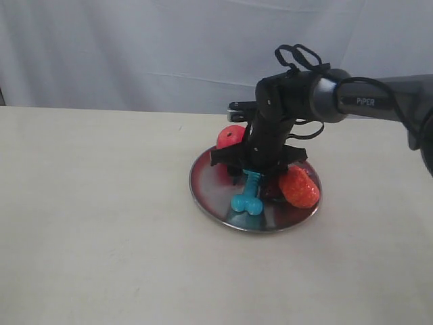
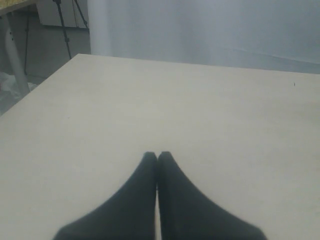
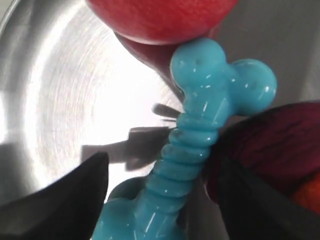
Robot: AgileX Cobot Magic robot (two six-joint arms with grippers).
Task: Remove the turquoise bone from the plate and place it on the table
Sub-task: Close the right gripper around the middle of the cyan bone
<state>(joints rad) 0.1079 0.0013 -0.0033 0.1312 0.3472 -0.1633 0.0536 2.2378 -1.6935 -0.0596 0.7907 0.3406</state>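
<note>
The turquoise bone [image 1: 249, 195] lies on the steel plate [image 1: 206, 196], one knobbed end pointing toward the front rim. My right gripper [image 1: 252, 177] reaches down over it, open, one finger on each side of the ribbed shaft. In the right wrist view the bone [image 3: 195, 150] runs between the dark fingertips [image 3: 95, 185] of the right gripper [image 3: 165, 165], with a gap showing on one side, above the shiny plate [image 3: 60, 90]. My left gripper [image 2: 158, 155] is shut with nothing in it above the bare beige table [image 2: 200, 100]; the exterior view does not show it.
A red ball [image 1: 229, 137] sits at the plate's back rim and touches the bone's far knob in the right wrist view [image 3: 160, 17]. An orange toy [image 1: 299, 187] lies on the plate's right side, with a dark red piece [image 3: 270, 145] beside the bone. Beige table [image 1: 101, 217] surrounds the plate.
</note>
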